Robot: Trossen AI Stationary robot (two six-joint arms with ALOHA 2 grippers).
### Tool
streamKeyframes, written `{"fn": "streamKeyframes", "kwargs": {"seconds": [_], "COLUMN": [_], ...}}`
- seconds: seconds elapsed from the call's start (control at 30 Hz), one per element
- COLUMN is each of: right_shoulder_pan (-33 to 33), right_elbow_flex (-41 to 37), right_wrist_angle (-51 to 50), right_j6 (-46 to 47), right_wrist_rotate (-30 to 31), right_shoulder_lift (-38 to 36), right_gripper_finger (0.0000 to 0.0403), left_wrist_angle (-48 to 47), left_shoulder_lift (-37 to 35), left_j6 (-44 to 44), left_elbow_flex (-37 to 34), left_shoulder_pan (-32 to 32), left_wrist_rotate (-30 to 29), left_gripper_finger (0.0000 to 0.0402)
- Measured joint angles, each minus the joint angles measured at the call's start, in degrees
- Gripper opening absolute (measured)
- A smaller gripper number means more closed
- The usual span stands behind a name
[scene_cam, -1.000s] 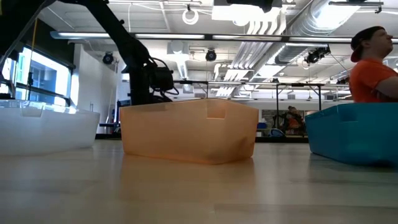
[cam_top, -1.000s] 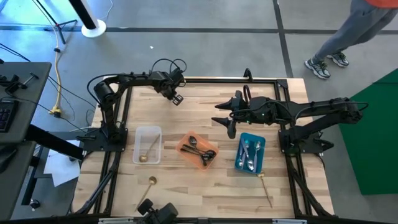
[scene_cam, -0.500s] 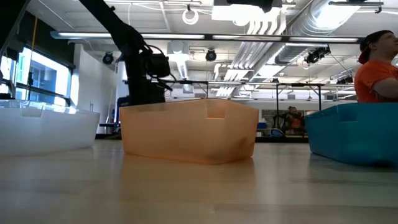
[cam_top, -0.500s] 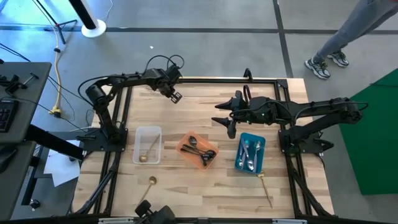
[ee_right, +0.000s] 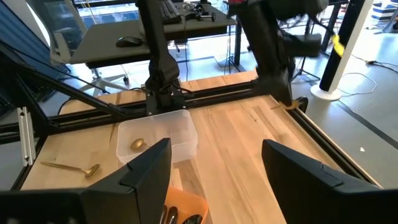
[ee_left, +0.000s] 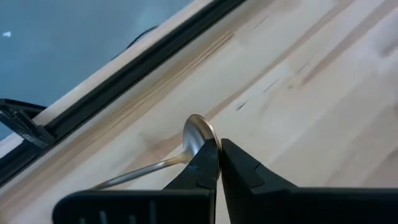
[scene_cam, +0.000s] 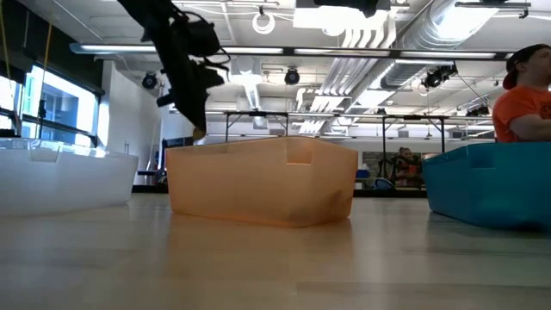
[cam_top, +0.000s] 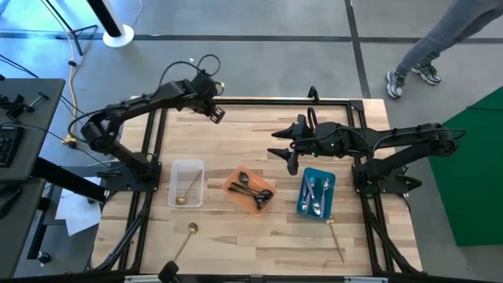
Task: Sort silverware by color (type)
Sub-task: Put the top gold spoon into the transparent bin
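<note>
Our left gripper point(ee_left: 219, 163) hangs above the table's far edge, its jaws pinching a gold spoon point(ee_left: 186, 146). Our right gripper point(cam_top: 287, 151) waits past the blue tray point(cam_top: 303, 204), jaws spread. We see 1 gold spoon point(cam_top: 182, 193) in the clear tray point(cam_top: 187, 167), dark spoons point(cam_top: 253, 192), perhaps 4, in the orange tray point(cam_top: 234, 181), and 2 gold ones point(cam_top: 189, 233) loose on the table point(cam_top: 259, 244)
</note>
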Motion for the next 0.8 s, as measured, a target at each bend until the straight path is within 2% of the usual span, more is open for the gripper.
{"fn": "streamKeyframes", "kwargs": {"seconds": [0.17, 0.3, 0.47, 0.57, 0.67, 0.8], "right_shoulder_pan": [0.0, 0.0, 0.0, 0.0, 0.0, 0.0], "right_elbow_flex": [0.0, 0.0, 0.0, 0.0, 0.0, 0.0], "right_wrist_angle": [0.0, 0.0, 0.0, 0.0, 0.0, 0.02], "right_j6": [0.07, 0.13, 0.17, 0.17, 0.2, 1.56], "right_wrist_rotate": [0.0, -0.02, 0.0, 0.0, 0.0, -0.02], "right_shoulder_lift": [0.0, 0.0, 0.0, 0.0, 0.0, 0.0], "right_gripper_finger": [0.0236, 0.0236, 0.0236, 0.0236, 0.0236, 0.0236], "left_wrist_angle": [-0.86, -0.83, 1.22, 8.02, 13.75, 9.95], "left_shoulder_lift": [-5.53, -10.44, -17.52, -22.6, -27.48, -32.7], "left_j6": [-2.01, -3.18, -4.45, -7.62, -9.56, -11.27], "left_elbow_flex": [0.01, 0.01, -0.06, -2.29, -5.07, -6.34], "left_shoulder_pan": [-0.26, -1.91, -7.65, -12.89, -18.71, -27.86], "left_wrist_rotate": [3.82, 9.22, 14.4, 15.29, 14.56, 4.79], "left_gripper_finger": [0.0001, 0.0001, 0.0001, 0.0001, 0.0001, 0.0]}}
